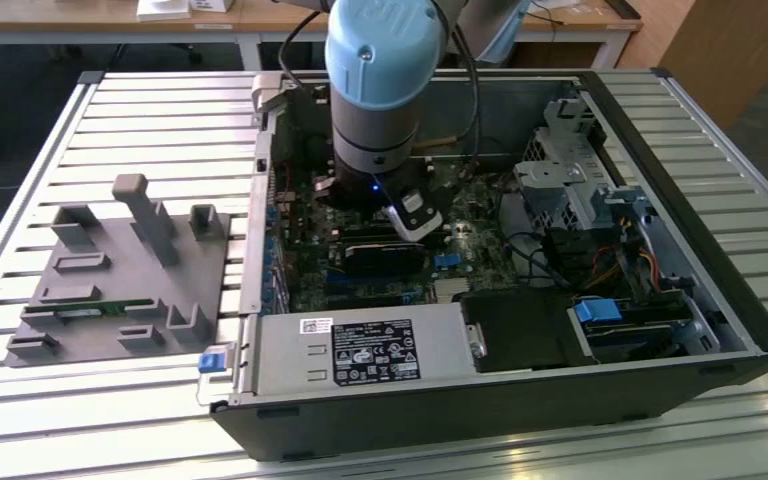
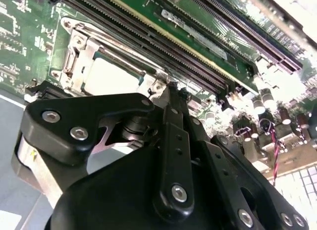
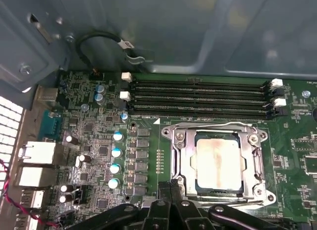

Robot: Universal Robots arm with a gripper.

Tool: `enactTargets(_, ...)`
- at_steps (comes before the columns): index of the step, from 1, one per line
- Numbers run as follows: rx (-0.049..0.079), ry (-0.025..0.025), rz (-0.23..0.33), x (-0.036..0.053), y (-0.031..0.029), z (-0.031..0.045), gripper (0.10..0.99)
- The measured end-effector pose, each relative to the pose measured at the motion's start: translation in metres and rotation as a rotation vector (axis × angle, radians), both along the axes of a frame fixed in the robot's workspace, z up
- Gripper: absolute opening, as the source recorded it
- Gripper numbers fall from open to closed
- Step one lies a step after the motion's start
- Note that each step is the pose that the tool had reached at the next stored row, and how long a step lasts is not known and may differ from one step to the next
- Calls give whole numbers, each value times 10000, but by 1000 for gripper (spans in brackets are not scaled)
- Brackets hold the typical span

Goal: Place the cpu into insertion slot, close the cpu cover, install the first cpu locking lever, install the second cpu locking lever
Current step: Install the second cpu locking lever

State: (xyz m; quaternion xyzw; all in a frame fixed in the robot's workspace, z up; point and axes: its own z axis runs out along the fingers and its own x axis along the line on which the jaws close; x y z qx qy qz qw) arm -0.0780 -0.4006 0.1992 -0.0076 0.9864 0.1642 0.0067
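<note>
Cpu (image 3: pixel 218 163) seated in insertion slot (image 3: pixel 184 165) mid-motherboard (image 3: pixel 89 141) below the memory slots, cpu cover (image 3: pixel 216 128) down over it; end effector (image 3: pixel 171 186), fingers pressed together and empty, at the socket's edge — lever step in hand, needs precise hooking.

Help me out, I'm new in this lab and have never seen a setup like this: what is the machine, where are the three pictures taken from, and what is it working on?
The grey and blue column is a robot arm reaching down into an open computer case that lies on a slatted table. The exterior view looks on from outside; both wrist views come from cameras riding on the arm. Its black gripper hangs just above the green circuit board, by the edge of the insertion slot. The cpu, a dull silver square, already sits in that slot, with the cpu cover, a silvery frame, lying around it. A grey parts holder rests beside the case.
</note>
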Motion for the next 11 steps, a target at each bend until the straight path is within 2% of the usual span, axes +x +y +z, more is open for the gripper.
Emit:
enactTargets(7,-1,0,0,0,0,101,106)
enactTargets(11,3,-2,0,0,0,115,106)
